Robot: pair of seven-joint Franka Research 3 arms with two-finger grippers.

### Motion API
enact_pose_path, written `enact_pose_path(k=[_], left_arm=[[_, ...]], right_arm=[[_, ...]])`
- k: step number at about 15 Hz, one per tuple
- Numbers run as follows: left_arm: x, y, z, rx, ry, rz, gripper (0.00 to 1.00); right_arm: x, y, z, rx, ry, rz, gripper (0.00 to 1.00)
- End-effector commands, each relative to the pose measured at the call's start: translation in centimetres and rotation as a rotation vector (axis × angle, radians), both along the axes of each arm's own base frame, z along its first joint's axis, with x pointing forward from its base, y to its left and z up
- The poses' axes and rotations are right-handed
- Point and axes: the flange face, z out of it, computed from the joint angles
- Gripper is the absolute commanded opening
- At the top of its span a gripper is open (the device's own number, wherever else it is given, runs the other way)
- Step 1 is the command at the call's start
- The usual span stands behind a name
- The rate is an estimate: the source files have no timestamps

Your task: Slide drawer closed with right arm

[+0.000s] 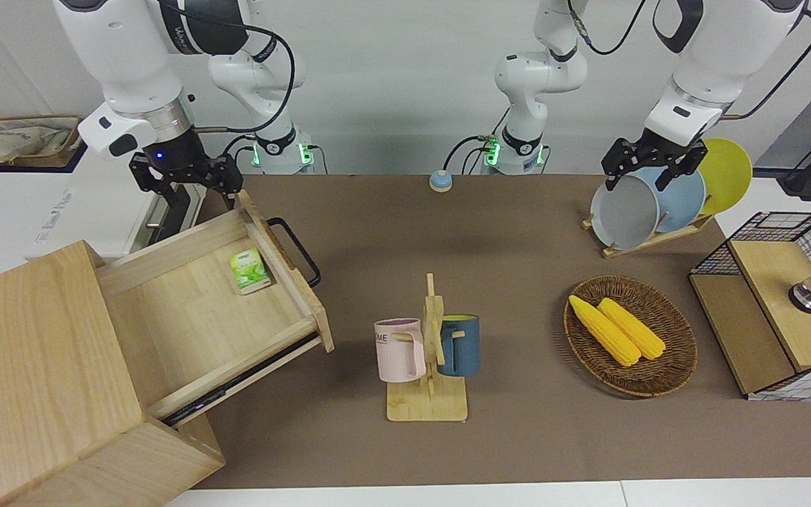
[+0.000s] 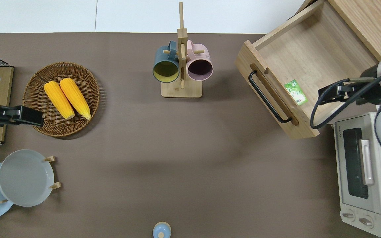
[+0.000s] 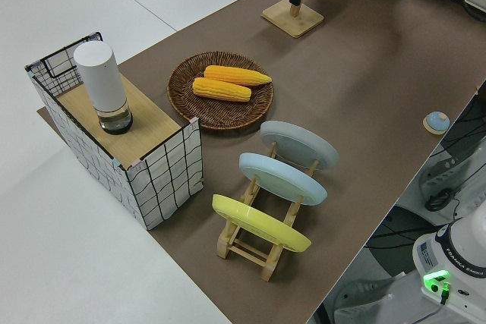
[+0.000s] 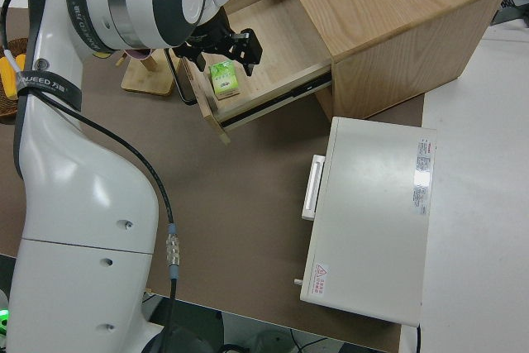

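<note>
Here the drawer [image 1: 236, 296] stands pulled out, under the right tool [image 1: 187, 184], whose fingers are spread, holding nothing.

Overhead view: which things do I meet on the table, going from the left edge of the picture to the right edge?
Plates → basket of corn → mug stand → drawer → toaster oven.
</note>
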Motion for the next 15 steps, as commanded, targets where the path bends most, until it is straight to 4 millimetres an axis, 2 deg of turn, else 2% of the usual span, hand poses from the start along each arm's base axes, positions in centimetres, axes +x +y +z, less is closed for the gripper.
enact_pose_path(k=[1, 8, 9, 10, 11, 13, 15], left_arm=[[0.17, 0.13, 0.41, 0.016, 0.005, -0.011, 0.99], [0.17, 0.13, 0.41, 0.016, 0.005, -0.011, 0.99], [0.17, 0.13, 0.41, 0.016, 0.005, -0.011, 0.99], [0.16, 0.13, 0.34, 0.016, 0.006, -0.011, 0.99], [0.17, 0.13, 0.41, 0.016, 0.005, -0.011, 0.99], [0.16, 0.13, 0.34, 0.016, 0.006, -0.011, 0.99], [0.16, 0.13, 0.34, 0.016, 0.006, -0.011, 0.99]], right_arm=[[-0.25, 0.48, 0.42, 0.009, -0.016, 0.006, 0.983], [-0.41, 0.14, 0.71, 0.01, -0.021, 0.003, 0.973], [-0.42, 0.11, 0.66, 0.007, -0.017, 0.003, 0.882], [-0.41, -0.05, 0.66, 0.008, -0.016, 0.003, 0.68], [-0.45, -0.15, 0.62, 0.008, -0.012, 0.004, 0.375], [-0.52, -0.17, 0.56, 0.006, -0.006, 0.004, 0.002], [-0.53, -0.26, 0.55, 0.006, -0.004, 0.006, 0.0]])
